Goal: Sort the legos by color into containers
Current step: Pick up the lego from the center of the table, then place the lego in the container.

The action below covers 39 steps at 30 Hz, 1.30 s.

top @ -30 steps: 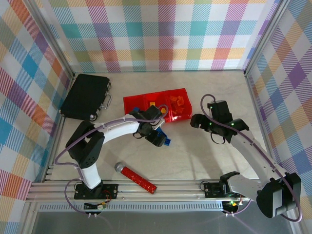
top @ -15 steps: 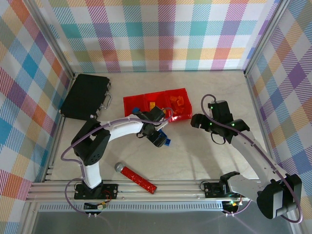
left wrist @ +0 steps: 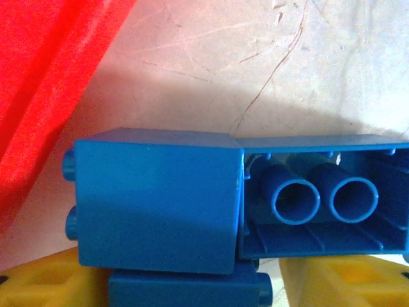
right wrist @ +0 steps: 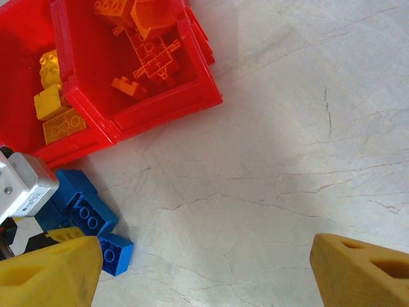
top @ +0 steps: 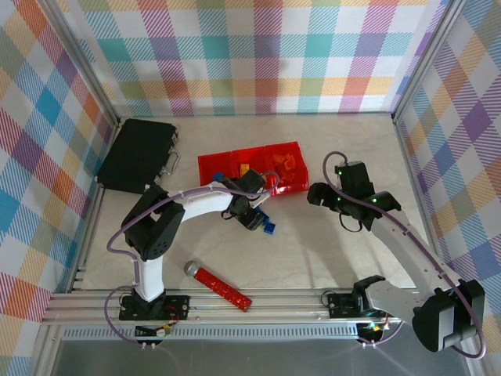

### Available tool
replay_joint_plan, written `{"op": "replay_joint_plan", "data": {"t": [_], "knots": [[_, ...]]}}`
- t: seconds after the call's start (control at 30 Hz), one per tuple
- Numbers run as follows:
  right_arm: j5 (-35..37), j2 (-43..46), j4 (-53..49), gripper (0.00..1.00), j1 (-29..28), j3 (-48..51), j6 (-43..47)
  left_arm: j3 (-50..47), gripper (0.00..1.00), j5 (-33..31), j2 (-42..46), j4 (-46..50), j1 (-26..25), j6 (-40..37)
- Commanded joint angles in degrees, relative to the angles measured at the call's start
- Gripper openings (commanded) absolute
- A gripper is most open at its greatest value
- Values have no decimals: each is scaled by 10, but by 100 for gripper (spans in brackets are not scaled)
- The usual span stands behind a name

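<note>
Legos (right wrist: 89,214) in blue, four small studded bricks bunched together, one tipped to show two hollow tubes, lie mid-counter (right wrist: 287,160) just off the near edge of the containers (right wrist: 160,112). These are three joined red bins: the left holds a blue piece (top: 221,174), the middle three yellow pieces (right wrist: 50,101), the right several orange pieces (right wrist: 153,51). The left arm's fingers (left wrist: 38,284) flank the blue bricks, though whether they press cannot be told; the right arm's fingers (right wrist: 45,272) stand wide apart over bare counter.
</note>
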State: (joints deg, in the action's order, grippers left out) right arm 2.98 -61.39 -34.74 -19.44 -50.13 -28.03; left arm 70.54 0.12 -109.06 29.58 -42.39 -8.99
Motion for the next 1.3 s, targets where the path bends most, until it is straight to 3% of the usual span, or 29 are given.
{"op": "replay_joint_plan", "data": {"t": [0.0, 0.17, 0.37, 0.6, 0.7, 1.0, 1.27], "knots": [[4, 5, -3, 85, 3, -2, 5, -10, 57, 26, 24, 7, 8, 8], [2, 0, -2, 85, 3, -6, 4, -15, 38, 50, 39, 20, 18, 25], [1, -3, -3, 85, 3, -16, 8, -17, 25, 38, 80, 38, 18, 50], [2, -8, 5, 85, 3, -19, 3, -40, 26, 82, 205, 4, 59, 90], [-2, -12, 11, 85, 3, -20, 2, -28, 26, 54, 229, 11, 100, 109], [-8, -24, 16, 84, 3, -21, 1, 55, 29, -64, 176, 30, 159, 128], [-3, -22, 10, 85, 3, -16, 6, 65, 38, -38, 129, -8, 207, 151]]}}
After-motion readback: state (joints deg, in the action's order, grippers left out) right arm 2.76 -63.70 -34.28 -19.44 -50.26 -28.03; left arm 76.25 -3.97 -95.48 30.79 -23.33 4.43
